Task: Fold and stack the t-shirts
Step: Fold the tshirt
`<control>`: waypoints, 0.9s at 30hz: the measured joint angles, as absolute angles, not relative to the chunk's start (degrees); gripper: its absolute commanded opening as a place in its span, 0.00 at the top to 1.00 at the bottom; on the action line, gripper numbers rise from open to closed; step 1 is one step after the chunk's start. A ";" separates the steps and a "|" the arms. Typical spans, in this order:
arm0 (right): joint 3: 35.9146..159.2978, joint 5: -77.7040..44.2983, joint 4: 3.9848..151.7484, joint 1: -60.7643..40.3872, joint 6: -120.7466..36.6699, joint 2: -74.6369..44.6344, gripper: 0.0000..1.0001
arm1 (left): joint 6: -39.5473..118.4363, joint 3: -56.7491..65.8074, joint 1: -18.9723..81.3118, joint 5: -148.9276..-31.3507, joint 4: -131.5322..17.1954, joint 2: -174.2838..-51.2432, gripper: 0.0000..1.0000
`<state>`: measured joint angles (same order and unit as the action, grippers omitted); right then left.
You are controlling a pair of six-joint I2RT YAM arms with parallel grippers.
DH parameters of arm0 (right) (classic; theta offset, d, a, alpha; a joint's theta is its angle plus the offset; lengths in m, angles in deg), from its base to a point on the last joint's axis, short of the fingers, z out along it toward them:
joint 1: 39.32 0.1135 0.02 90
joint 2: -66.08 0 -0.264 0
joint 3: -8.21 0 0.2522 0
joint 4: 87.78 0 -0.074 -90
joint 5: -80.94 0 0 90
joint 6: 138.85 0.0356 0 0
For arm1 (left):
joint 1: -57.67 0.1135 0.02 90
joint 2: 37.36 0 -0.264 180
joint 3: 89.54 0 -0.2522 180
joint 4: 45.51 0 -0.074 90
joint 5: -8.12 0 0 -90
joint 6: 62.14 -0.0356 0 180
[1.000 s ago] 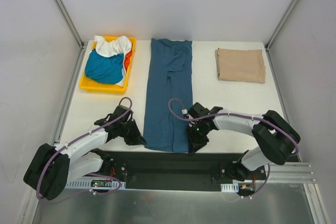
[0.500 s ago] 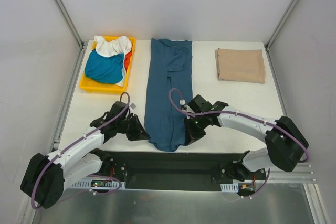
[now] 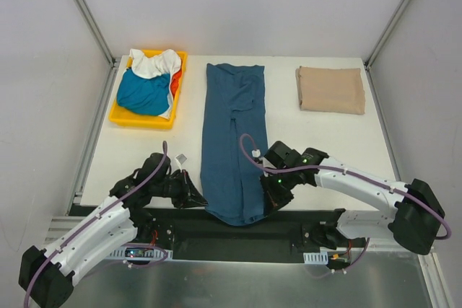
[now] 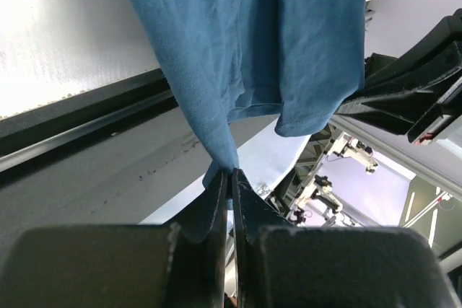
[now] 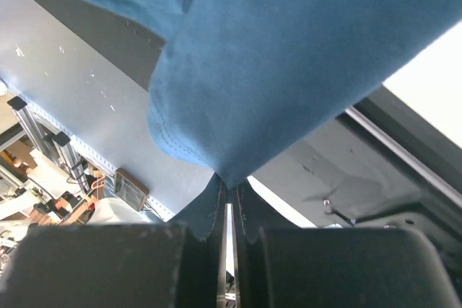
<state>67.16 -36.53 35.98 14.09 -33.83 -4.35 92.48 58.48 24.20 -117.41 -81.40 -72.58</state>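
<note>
While clamping hem of blue t-shirt [image 3: 232, 128] in left hand [image 4: 231, 175] and right hand [image 5: 227, 185], starting the fold; next, probably carrying hem beyond both hands toward collar.

A dark blue t-shirt [image 3: 232, 135], folded lengthwise into a long narrow strip, is lying down the middle of the surface [image 3: 317, 142], its near end drooping past the near edge. The left fingers [image 4: 216, 203] and right fingers [image 5: 209, 210] are each pinching one near corner. A beige-tan t-shirt [image 3: 330, 89] is sitting neatly folded at the far right. A teal t-shirt [image 3: 143, 93], a white t-shirt [image 3: 153, 63] and an orange-red t-shirt [image 3: 175, 81] are lying crumpled together in a yellow tray [image 3: 137, 119] at the far left.
</note>
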 measured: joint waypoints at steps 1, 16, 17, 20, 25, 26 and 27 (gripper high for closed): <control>67.18 -36.24 35.33 14.16 -33.76 -3.61 0.99 | 92.83 58.46 23.91 -117.34 -81.84 -71.73 1.00; 81.63 -24.72 31.98 2.68 -39.33 -7.57 0.99 | 80.99 38.79 23.95 -106.98 -84.51 -88.54 1.00; 83.10 -24.09 31.83 1.70 -40.21 -8.27 0.99 | 79.98 36.95 24.04 -105.25 -84.77 -90.09 1.00; 88.08 -23.17 32.11 -0.73 -42.61 -11.61 0.99 | 77.14 32.54 25.20 -100.95 -84.90 -94.22 1.00; 94.96 -23.21 33.19 -4.71 -45.63 -18.32 0.99 | 73.21 26.20 28.04 -94.70 -84.13 -99.73 1.00; 96.36 -23.26 33.27 -5.47 -46.00 -19.79 0.99 | 72.49 24.95 28.54 -94.08 -83.65 -100.80 1.00; 98.00 -23.35 33.27 -6.45 -46.35 -21.32 0.99 | 71.63 23.68 29.03 -93.58 -83.22 -102.00 1.00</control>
<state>98.00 -23.35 33.27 -6.45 -46.35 -21.32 71.63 23.68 29.03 -93.58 -83.22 -102.00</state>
